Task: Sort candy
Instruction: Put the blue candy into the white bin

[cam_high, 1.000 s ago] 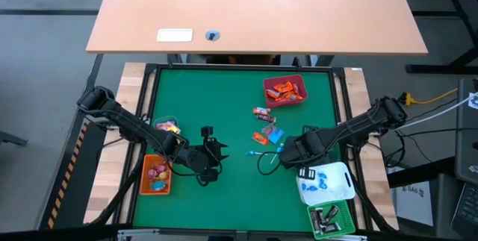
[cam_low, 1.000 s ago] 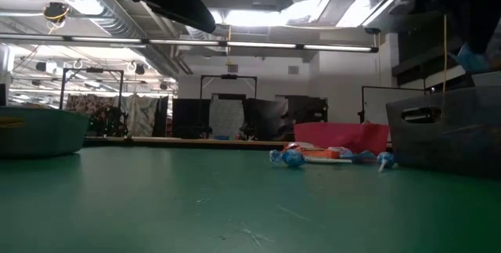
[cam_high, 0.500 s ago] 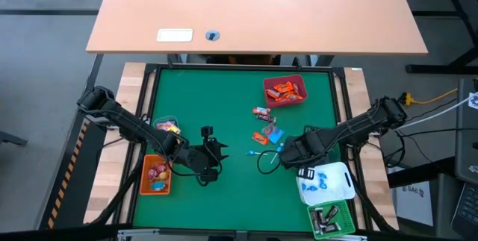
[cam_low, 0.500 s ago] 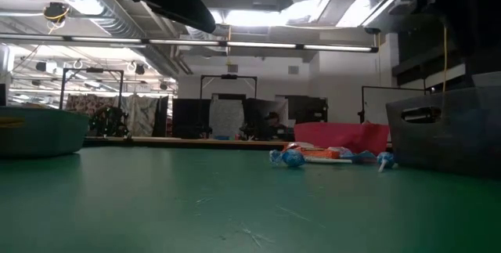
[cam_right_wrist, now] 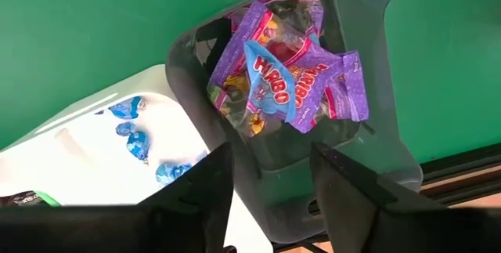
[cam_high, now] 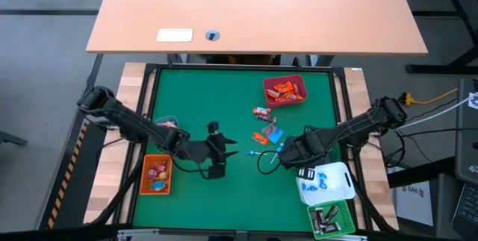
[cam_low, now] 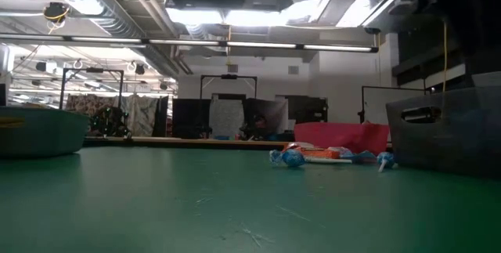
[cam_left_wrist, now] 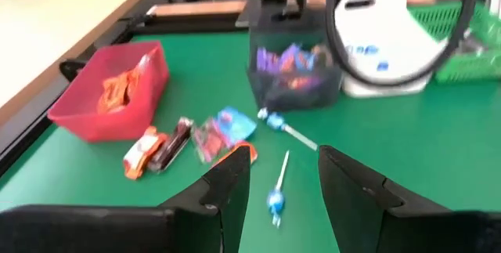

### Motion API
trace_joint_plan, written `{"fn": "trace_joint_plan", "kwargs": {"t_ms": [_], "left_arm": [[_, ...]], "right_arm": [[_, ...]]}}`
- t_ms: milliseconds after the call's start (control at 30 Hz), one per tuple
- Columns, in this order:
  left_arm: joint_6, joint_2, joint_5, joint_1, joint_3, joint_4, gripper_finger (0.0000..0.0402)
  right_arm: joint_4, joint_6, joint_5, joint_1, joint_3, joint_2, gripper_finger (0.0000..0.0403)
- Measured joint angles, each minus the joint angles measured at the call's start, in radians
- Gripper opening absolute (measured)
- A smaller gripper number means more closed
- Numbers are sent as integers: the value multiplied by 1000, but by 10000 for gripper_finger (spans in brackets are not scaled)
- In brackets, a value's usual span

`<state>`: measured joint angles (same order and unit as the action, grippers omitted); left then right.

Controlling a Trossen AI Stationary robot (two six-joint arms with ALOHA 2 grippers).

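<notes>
On the green bench (cam_high: 187,107), loose candy (cam_high: 266,129) lies just beside the red bin (cam_high: 284,92), on the side toward the clear bin. The left tool (cam_left_wrist: 283,176), fingers parted and empty, points at that candy, apparently lining up a pick. The right tool (cam_right_wrist: 270,176) hangs over the clear bin (cam_right_wrist: 376,73) of purple packets, fingers apart, holding nothing, likely because this bin collects them.

The left arm is reaching inward, its left gripper (cam_high: 233,154) hanging over mid-table with fingers (cam_left_wrist: 228,181) parted and empty; the right gripper (cam_right_wrist: 270,176) is hovering at the right, fingers spread.
</notes>
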<state>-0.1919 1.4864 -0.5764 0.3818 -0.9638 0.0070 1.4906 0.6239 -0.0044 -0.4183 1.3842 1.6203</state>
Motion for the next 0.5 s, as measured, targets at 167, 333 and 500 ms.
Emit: {"fn": "trace_joint_plan", "kwargs": {"t_ms": [167,333,500], "left_arm": [[1,0,15,-29,0,59,141],[1,0,16,-44,0,60,141],[20,0,17,-43,0,60,141]], "right_arm": [[4,0,-64,0,7,0,167],[11,0,-127,0,83,0,167],[-34,-2,-43,0,196,0,167]]}}
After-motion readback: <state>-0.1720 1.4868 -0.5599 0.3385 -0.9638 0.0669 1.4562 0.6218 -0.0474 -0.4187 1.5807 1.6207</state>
